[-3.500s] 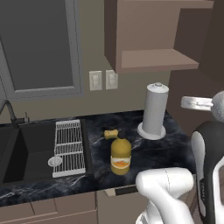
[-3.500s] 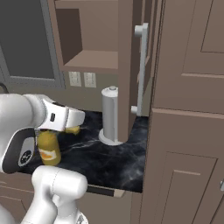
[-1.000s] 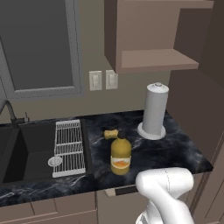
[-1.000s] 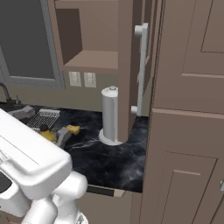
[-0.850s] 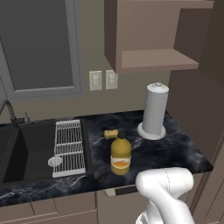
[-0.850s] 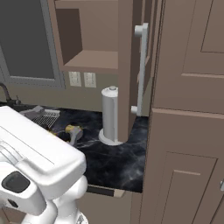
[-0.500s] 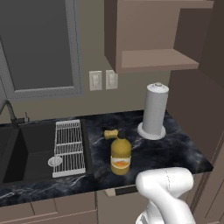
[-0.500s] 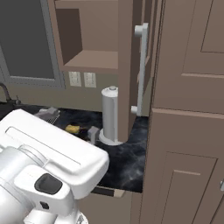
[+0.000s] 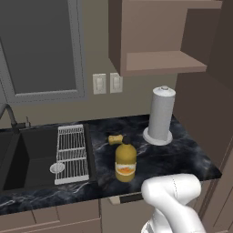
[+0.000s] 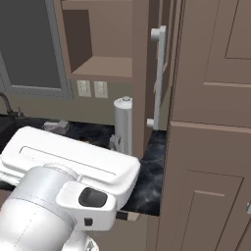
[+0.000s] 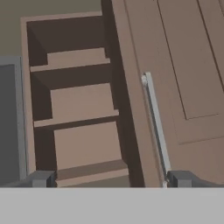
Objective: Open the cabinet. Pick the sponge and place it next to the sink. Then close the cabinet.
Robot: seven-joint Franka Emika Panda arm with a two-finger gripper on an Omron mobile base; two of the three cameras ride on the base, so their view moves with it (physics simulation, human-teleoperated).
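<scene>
The cabinet [image 9: 159, 61] stands open, its brown shelves [image 11: 83, 105] bare. Its panelled door [image 11: 183, 65] is swung out, and the long silver bar handle [image 11: 155, 124] runs down it; the right base view sees that handle [image 10: 157, 73] edge-on. My gripper [image 11: 111, 179] is open with nothing between its fingertips [image 11: 41, 178], facing the shelves and the door, the handle just above its right tip. The small yellow-tan sponge [image 9: 115, 139] lies on the dark counter just right of the black sink [image 9: 27, 154].
A yellow-orange bottle [image 9: 125, 163] stands on the counter in front of the sponge. A white wire rack [image 9: 72, 148] lies over the sink's right side. A paper towel roll [image 9: 161, 116] stands under the cabinet. My white arm [image 10: 68, 196] bulks large in the right base view's lower left.
My arm has swung right and closer across the right base view, covering the sponge and bottle there. The counter items have not moved, and the gripper has stayed open.
</scene>
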